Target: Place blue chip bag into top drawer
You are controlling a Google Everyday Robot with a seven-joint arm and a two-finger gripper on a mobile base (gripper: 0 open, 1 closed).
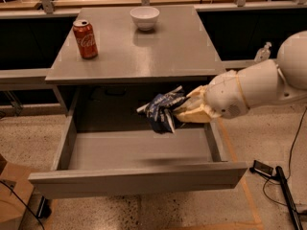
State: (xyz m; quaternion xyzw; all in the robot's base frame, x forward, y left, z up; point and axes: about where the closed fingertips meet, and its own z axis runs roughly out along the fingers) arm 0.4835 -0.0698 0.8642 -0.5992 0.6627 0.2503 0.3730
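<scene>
The blue chip bag [161, 110], dark navy foil with white lettering, hangs in my gripper [186, 111], whose pale fingers are opening at its right side. My white arm reaches in from the right. The bag is in the air over the right rear part of the open top drawer [139, 178], just below the table's front edge. The drawer is pulled far out and its grey floor shows nothing in it.
A red soda can [85, 39] stands at the table's [177, 56] front left and a white bowl [145, 17] at the back middle. A cardboard box [12, 190] sits on the floor at lower left; cables and a black device [276, 181] lie at lower right.
</scene>
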